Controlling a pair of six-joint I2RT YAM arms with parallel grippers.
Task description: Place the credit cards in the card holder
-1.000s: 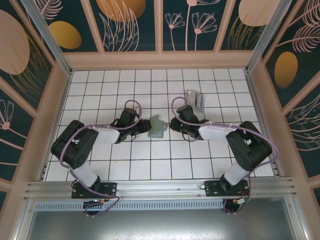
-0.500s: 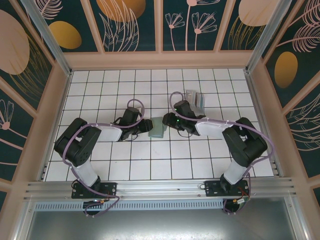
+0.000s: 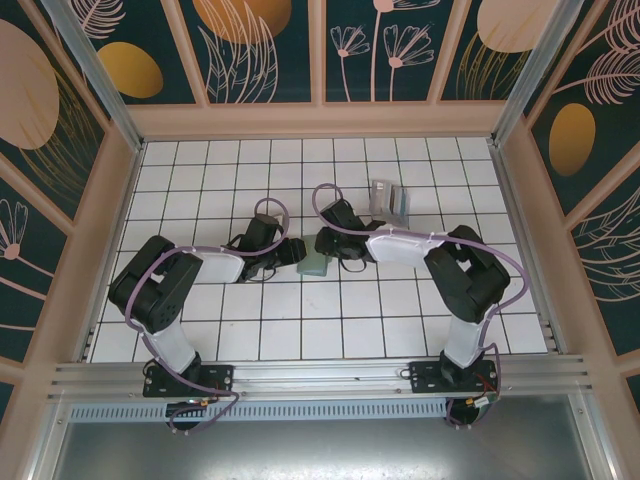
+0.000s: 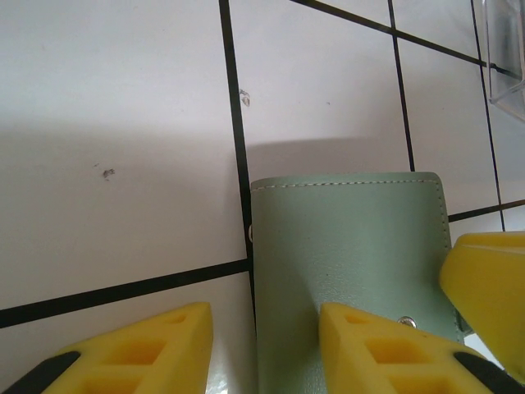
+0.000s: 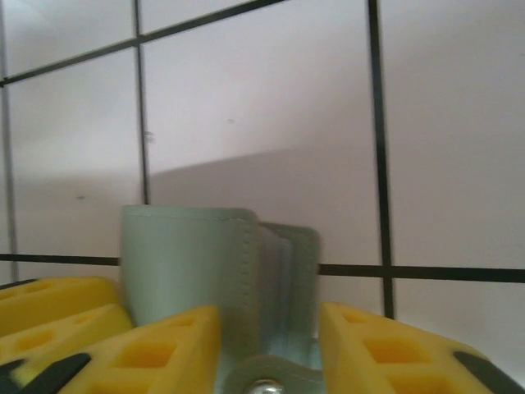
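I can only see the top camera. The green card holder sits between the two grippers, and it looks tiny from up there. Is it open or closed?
Observer: It looks partly open. In the right wrist view, the card holder shows layered pockets beside its front panel.
Kid: Does it have a button?
Observer: Yes. The left wrist view shows a small metal snap near the left gripper.
Kid: Is that gripper on it?
Observer: One yellow finger is over the holder and the other is over bare tile. The holder's left edge lies between them.
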